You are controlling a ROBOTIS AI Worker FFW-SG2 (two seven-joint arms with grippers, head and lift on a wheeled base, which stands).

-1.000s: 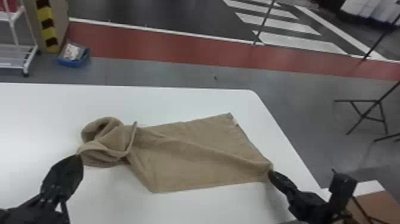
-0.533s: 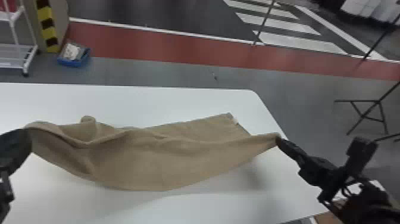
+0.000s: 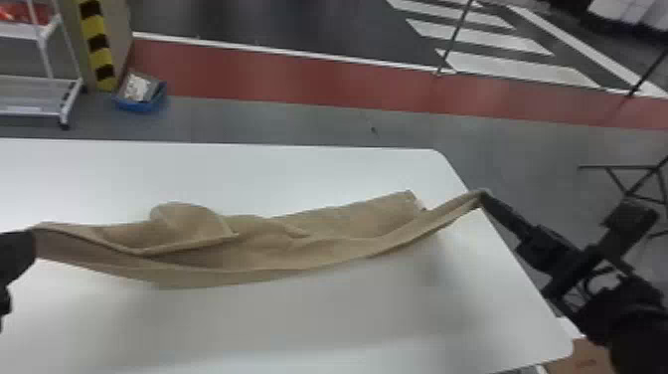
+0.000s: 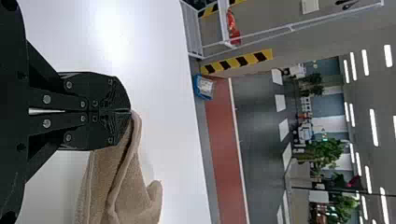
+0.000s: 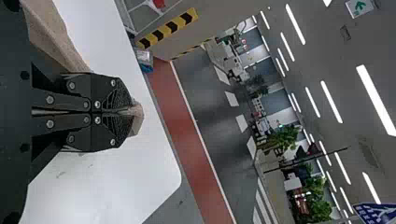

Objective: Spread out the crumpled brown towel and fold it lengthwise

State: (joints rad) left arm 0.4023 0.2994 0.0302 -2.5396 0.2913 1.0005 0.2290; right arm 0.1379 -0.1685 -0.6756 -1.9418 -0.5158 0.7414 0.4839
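Brown towel [image 3: 223,258] spans over the surface [image 3: 298,323] to its right edge, left end effector [image 3: 22,248] and right end effector [image 3: 488,199] each clamped on it; blue bin [image 3: 141,105] beyond the far edge contains whitish material [image 3: 136,88].

A smooth white table [image 3: 308,323] spreads across the scene, its far edge running nearly straight toward a rounded far right corner. From there the right edge slants outward to another rounded corner at the near right. The crumpled brown towel [image 3: 348,224] stretches left to right across it, its far right portion lying on the tabletop, with a rounded fold on its far left portion. Soft shadow falls on the white surface nearer than the cloth.
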